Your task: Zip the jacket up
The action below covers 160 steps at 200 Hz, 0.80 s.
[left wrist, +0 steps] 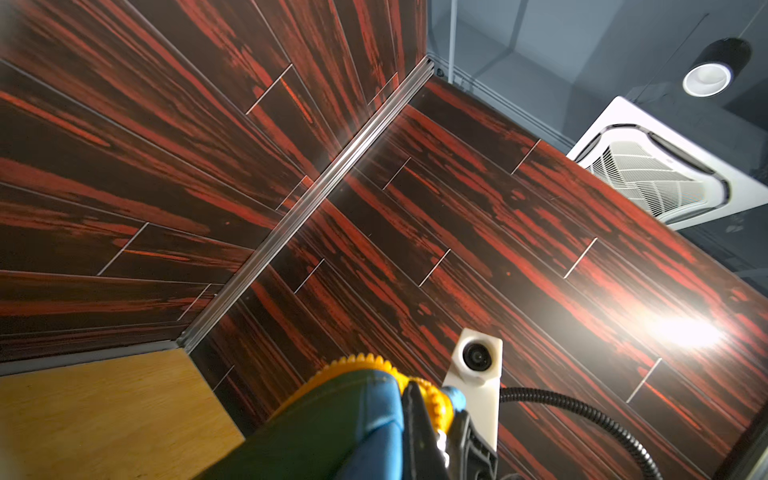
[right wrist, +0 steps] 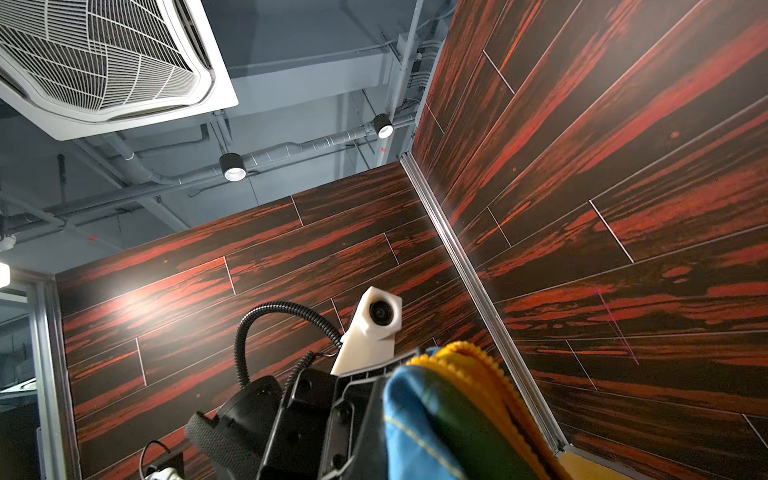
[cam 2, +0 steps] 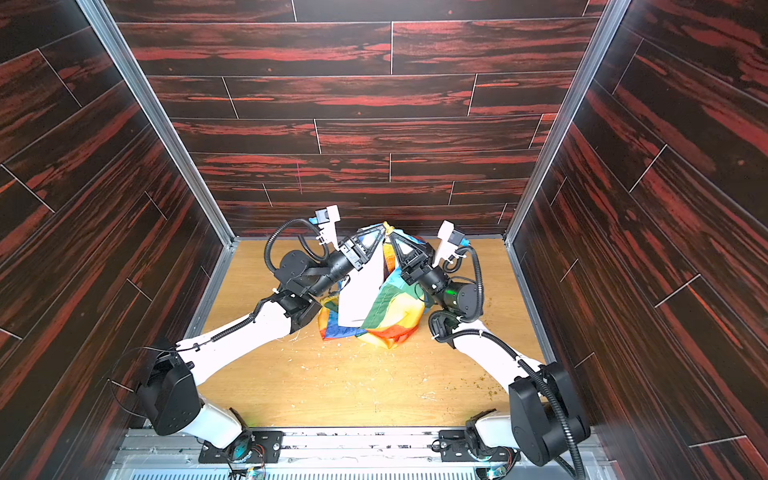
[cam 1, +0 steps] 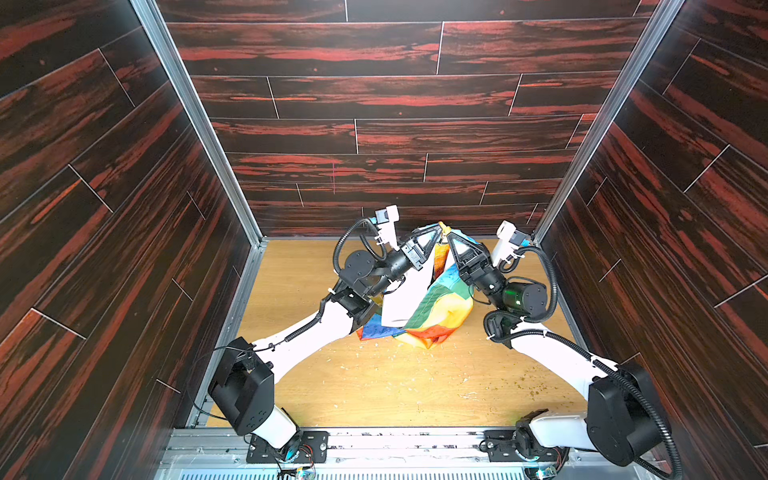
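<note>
Fabric hangs between the two arms. In both top views the jacket [cam 1: 436,303] [cam 2: 386,311] sits around the middle of the tabletop [cam 1: 374,395]. Its upper end is raised in the air and its lower folds are heaped on the wood, with the white lining [cam 1: 405,295] facing outward. The left gripper [cam 1: 435,233] and the right gripper [cam 1: 449,237] meet almost tip to tip at that raised end. Each has its jaws pressed tight on the cloth.

In the left wrist view we see green and blue cloth edged by the yellow zipper teeth [left wrist: 361,359]. This gripper's own fingertips are buried under the cloth.

In the right wrist view blue and green panels bulge beside the same yellow teeth [right wrist: 465,351], and again the fingertips are covered.

We judge the jacket to be light, thin and limp. It should sag, twist and slide through a loose pinch, but it is in no danger of breaking. The firmer zipper tape is the best place to hold it, one side per gripper and close to the teeth. We cannot find the slider, nor tell whether the collar or the hem is the raised end.
</note>
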Motion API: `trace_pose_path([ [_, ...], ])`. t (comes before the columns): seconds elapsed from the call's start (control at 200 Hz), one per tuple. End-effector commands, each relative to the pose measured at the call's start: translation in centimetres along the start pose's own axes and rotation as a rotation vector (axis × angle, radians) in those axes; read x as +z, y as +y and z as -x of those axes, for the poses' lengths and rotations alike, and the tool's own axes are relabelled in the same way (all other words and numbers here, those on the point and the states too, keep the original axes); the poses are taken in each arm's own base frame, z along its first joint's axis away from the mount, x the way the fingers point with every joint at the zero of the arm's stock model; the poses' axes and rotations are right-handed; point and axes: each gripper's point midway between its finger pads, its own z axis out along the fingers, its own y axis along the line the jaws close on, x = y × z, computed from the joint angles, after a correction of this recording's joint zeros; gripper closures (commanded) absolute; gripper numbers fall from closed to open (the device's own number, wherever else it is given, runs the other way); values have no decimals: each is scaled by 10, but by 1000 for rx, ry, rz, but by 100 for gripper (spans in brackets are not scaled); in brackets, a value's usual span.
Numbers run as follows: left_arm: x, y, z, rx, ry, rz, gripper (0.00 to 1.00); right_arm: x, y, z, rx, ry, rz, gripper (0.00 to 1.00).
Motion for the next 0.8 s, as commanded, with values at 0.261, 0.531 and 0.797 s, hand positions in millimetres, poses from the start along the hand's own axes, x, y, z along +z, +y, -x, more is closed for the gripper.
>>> trace_pose_path([
  [0.261,-8,-20,5,33,-9,-31,100,1,15,24,-38,-95,14,100],
  [0.531,-9,-31,6,-30,22,-61,100,1,12,21,-60,-89,13,100],
  [0.797,-12,-37,5,-58,51,-58,100,1,11,17,-58,-76,18,100],
])
